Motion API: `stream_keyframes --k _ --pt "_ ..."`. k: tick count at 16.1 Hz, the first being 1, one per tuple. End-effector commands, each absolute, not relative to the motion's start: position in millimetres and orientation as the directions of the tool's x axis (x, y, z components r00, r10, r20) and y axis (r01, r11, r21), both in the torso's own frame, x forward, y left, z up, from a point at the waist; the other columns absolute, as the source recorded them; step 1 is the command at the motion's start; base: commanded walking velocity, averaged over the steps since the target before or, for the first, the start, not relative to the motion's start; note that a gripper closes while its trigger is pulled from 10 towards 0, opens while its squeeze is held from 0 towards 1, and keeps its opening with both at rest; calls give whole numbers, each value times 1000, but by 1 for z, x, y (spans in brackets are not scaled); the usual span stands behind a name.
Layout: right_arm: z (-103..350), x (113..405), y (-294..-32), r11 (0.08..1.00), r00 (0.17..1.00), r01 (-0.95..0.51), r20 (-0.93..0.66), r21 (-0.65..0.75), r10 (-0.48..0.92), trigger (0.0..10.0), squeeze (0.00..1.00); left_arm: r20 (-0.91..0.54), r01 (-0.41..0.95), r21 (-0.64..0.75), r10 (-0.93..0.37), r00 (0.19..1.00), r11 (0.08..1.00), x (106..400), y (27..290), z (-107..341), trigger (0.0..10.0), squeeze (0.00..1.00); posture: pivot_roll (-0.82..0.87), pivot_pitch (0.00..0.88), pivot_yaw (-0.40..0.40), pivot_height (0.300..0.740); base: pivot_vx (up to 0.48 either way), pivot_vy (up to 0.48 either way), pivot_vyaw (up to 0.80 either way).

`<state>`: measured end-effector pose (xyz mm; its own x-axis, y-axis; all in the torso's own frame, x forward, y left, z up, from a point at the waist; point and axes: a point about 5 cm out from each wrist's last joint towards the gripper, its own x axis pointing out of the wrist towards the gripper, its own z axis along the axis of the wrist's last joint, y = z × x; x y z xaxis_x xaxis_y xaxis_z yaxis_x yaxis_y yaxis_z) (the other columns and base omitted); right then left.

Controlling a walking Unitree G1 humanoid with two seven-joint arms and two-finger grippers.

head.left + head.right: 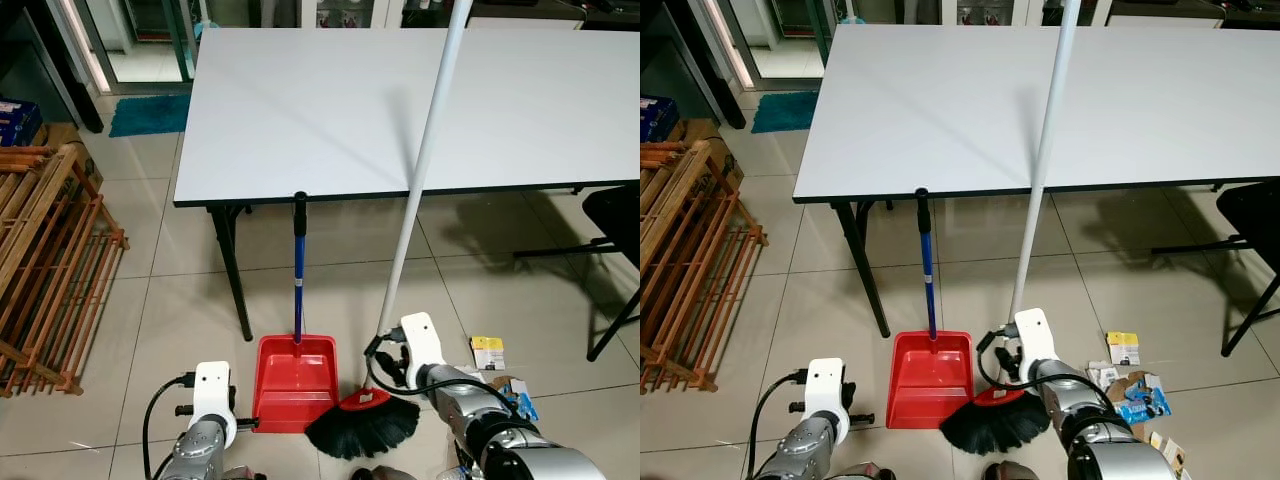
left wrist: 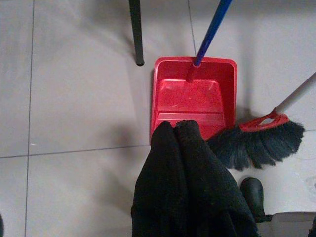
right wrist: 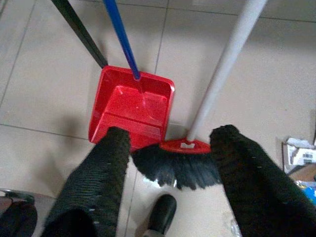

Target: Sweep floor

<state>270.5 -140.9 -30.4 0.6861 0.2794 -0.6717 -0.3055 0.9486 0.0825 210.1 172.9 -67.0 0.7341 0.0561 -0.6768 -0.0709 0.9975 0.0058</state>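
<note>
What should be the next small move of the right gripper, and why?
Probably the right gripper should ease forward and close on the broom's white handle. Its fingers are open, and the handle leans on the table edge just ahead, ungrasped. Litter lies on the tiles to the right, and the red dustpan already stands beside the bristles.

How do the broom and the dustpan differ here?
The broom has a long white pole rising past the table; the dustpan has a shorter blue handle ending at the table's edge. The broom ends in black bristles, the dustpan in a red tray. Both stand upright on the floor.
</note>
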Motion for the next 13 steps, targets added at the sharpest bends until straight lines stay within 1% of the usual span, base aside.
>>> stream_keyframes --k 1,5,11,13 --pt "-29 272 -141 950 697 -301 -660 87 281 10000 1000 -692 -71 15 62 719 997 205 172 -70 10000 0 35 61 -38 740 0 0 0" --pt "-27 274 -135 939 692 -327 -649 111 317 10000 1000 -693 -64 13 55 719 998 205 170 -71 10000 0 35 55 -42 740 0 0 0" --pt "-25 277 -136 942 703 -324 -643 92 305 10000 1000 -694 -70 9 57 718 997 204 169 -71 10000 0 40 63 -51 740 0 0 0" --pt "-24 278 -138 946 710 -321 -647 54 278 10000 1000 -693 -74 10 60 718 997 203 170 -71 10000 0 47 71 -52 740 0 0 0"
